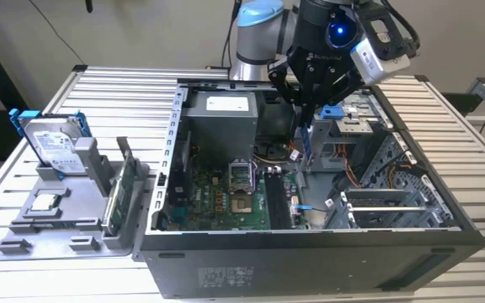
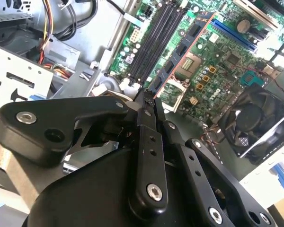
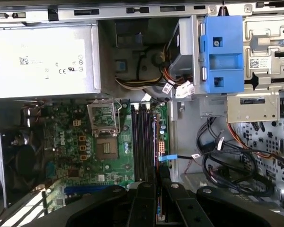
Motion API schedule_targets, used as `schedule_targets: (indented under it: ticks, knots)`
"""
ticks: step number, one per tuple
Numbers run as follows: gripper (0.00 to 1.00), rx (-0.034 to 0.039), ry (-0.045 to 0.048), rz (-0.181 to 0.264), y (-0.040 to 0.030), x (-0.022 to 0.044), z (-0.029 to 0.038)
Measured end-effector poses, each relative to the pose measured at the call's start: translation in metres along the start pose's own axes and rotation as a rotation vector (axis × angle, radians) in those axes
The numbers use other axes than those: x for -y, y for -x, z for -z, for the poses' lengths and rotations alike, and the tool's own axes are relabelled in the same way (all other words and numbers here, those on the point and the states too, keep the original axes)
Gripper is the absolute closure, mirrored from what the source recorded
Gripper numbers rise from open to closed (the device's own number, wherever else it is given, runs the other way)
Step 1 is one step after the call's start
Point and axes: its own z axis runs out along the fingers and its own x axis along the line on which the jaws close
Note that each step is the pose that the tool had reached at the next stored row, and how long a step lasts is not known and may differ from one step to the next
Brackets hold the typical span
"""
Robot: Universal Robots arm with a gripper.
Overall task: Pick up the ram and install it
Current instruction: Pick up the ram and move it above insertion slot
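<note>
Ram (image 1: 305, 142) hung upright in the exterior view, pinched at its upper end by the gripper (image 1: 307, 113). Jaws were closed down to the stick's thickness w/ nothing else in them. It sat inside the open PC case (image 1: 310, 252), above the black memory slots (image 1: 276, 199) and a bit toward the exterior view's right of them, not in a slot. Mobo (image 1: 217, 202) lay flat around the slots. Well off to the exterior view's left of the slots, outside the case, a grey stand (image 1: 65, 237) held an HDD (image 1: 53, 142) w/ blue brackets and a green card (image 1: 124, 189), both on edge.

Second wrist view: gripper fingers (image 2: 146, 142) were pressed together, w/ the ram (image 2: 182, 47) sticking out from btwn the tips. It looked dark w/ an orange-lit edge, ran roughly parallel to the slots (image 2: 154, 42) and showed just beside them. Case fan (image 2: 258, 123) sat farther from the slots, on the ram's other side.

First wrist view: gripper (image 3: 157, 198) links sat close together, tips near one end of the slots (image 3: 142, 142). CPU socket (image 3: 106, 146) was just beside the slots and the PSU (image 3: 42, 61) lay beyond their far end. Blue bracket (image 3: 222, 54) was well apart from the slots, on the side opposite the socket.
</note>
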Motion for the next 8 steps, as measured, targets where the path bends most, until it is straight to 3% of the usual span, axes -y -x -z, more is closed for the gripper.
schedule_targets:
  ticks: [8]
  knots:
    - [0.86,0.0001,-0.0001,0.0,0.0001,0.0,-0.0013]
